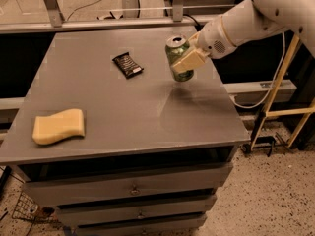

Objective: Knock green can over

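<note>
The green can (pixel 174 50), with a silver top, is held in my gripper above the right side of the grey table (pixel 123 107) and leans slightly with its top toward the left. My gripper (pixel 189 60) reaches in from the right on the white arm (pixel 246 18). Its beige tip lies against the can's right front side and covers part of it.
A black snack wrapper (pixel 128 65) lies flat left of the can. A yellow sponge (pixel 58 126) lies near the table's front left corner. The table's right edge is just right of the can. A yellow-framed stand (pixel 290 107) is on the floor to the right.
</note>
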`<state>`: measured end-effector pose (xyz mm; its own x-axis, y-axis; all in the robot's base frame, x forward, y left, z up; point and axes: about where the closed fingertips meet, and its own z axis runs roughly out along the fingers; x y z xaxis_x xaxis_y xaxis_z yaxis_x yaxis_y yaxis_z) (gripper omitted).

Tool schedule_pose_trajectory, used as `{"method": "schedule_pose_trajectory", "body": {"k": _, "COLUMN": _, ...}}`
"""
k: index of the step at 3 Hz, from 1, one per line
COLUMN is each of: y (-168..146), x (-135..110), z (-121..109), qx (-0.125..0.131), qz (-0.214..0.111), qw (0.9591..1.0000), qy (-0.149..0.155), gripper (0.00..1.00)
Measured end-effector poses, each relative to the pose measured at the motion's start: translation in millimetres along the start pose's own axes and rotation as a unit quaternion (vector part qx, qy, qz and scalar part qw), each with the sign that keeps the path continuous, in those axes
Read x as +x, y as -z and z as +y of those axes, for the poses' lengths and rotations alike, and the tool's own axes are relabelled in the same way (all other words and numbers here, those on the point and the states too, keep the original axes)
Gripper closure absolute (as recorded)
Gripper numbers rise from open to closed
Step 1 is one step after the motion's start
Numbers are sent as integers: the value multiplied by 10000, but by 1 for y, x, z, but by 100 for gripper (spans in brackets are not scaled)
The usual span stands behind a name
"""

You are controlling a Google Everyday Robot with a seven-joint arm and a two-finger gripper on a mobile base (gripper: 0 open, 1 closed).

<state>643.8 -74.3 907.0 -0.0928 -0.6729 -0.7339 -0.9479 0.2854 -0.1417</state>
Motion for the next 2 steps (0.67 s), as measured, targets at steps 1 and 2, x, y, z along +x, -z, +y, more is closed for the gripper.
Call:
{"method": "schedule_pose_trajectory", "body": {"k": 1, "y": -1, "x": -4, "z": 20, "qx": -362, "qz": 938, "qw": 9919, "qy": 780, "gripper": 100}}
{"method": "schedule_pose_trajectory", "body": {"k": 2, "y": -10, "x": -3, "z": 40, "qx": -660, "qz": 1858, "qw": 9706, "qy": 1379, "gripper": 100}}
